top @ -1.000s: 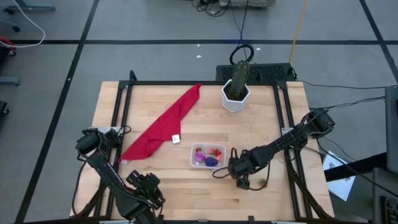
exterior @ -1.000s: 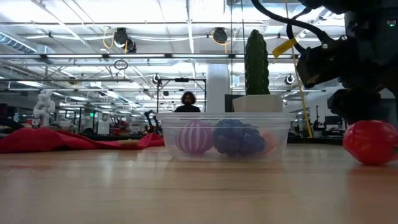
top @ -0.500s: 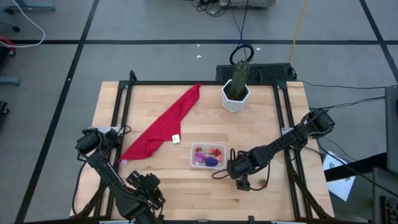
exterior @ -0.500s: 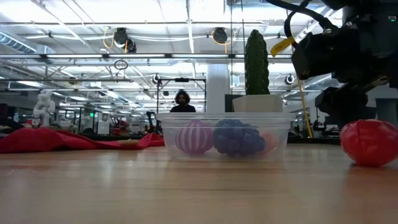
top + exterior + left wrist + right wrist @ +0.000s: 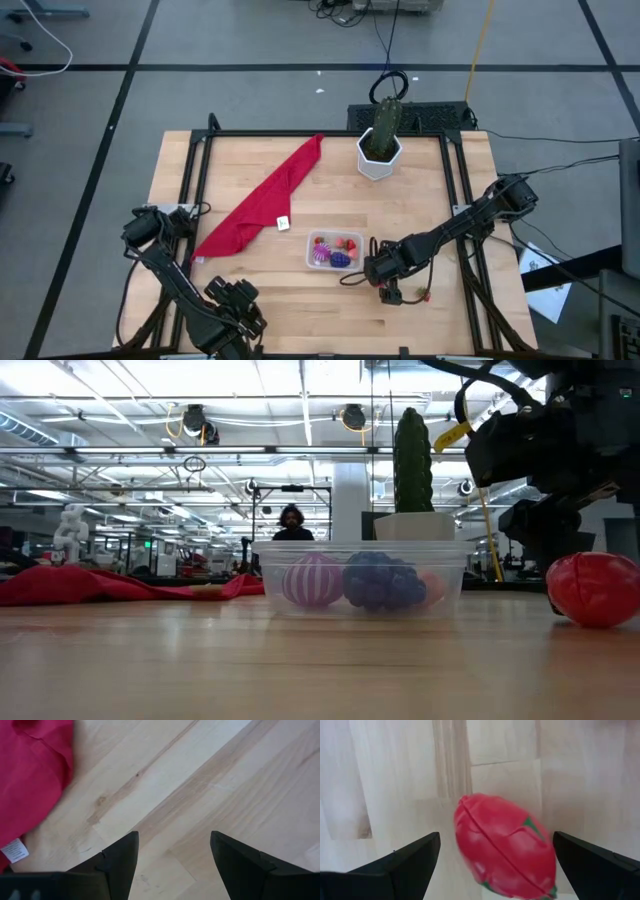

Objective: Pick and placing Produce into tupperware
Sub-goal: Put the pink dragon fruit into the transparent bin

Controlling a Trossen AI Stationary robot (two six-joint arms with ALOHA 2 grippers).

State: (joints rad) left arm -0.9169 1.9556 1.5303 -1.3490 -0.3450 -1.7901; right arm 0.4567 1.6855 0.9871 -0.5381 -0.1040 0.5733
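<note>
The clear tupperware (image 5: 335,250) (image 5: 360,575) stands on its base near the table's middle and holds pink-striped, purple and red produce. One red toy fruit (image 5: 505,845) (image 5: 598,588) (image 5: 425,295) lies on the wood to the container's right, toward the near edge. My right gripper (image 5: 496,837) (image 5: 392,292) is open and hangs over this fruit, one finger on either side, touching nothing. My left gripper (image 5: 174,835) (image 5: 235,300) is open over bare wood at the near left.
A long red cloth (image 5: 265,200) (image 5: 30,775) lies diagonally across the table's left half. A white pot with a green cactus (image 5: 380,145) stands at the far edge. A black frame rail (image 5: 470,230) borders the table. A person (image 5: 290,525) shows far behind.
My right gripper has shifted a little toward the table's left, toward the container. The red fruit looks about the same in the low view.
</note>
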